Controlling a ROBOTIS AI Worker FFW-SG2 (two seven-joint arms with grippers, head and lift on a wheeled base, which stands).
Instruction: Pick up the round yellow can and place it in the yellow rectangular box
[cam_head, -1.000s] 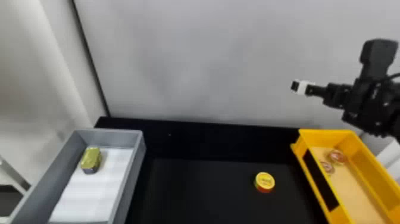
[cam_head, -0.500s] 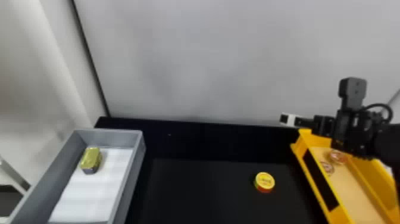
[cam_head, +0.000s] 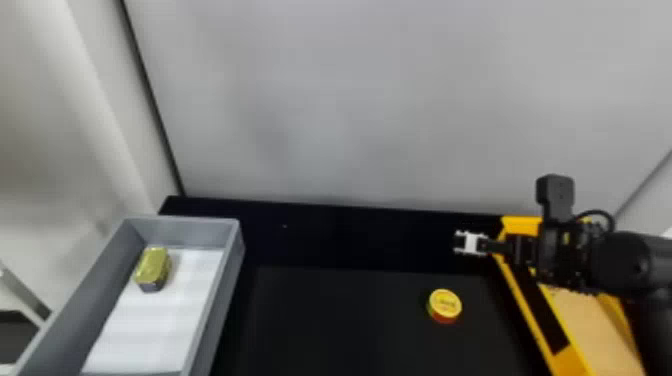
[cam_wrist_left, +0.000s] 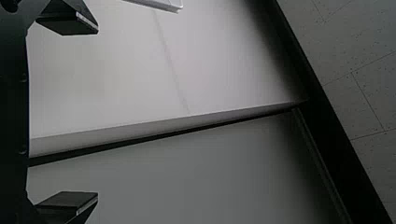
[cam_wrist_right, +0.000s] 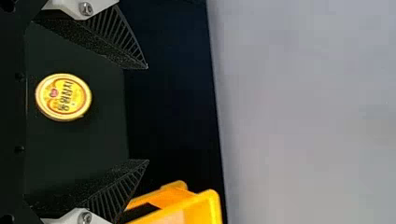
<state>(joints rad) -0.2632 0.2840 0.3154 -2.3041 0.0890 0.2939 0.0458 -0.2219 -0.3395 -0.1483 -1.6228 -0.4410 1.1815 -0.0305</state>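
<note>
Head view: the can (cam_head: 444, 306) lies flat on the black table (cam_head: 325, 320), label up, between the grey tray (cam_head: 225, 280) and the yellow box (cam_head: 520, 226), nearer the box. The right gripper (cam_wrist_right: 148, 114) is raised beyond the can, by the box's inner side. Its fingers are apart with nothing between them; in the right wrist view the can appears below, set back toward the gripper's base and roughly midway between the finger lines.

Step in hand: approach and align.

1. Bring the right gripper back toward the robot and slightly left until the fingertips are above the can.
2. Centre the can before descending. An off-centre descent may put one fingertip on the lid or push the can away.
3. Tilt the fingers downward and lower them on both sides. The can is low; gripping only the top edge risks a slip.
4. Close evenly on the side wall, stopping short of hard contact with the table.
5. Lift above the box's rim before moving right.

Leave the left gripper (cam_wrist_left: 97, 112) idle, fingers apart and empty. The tin (cam_head: 154, 265) in the tray is not the target.
</note>
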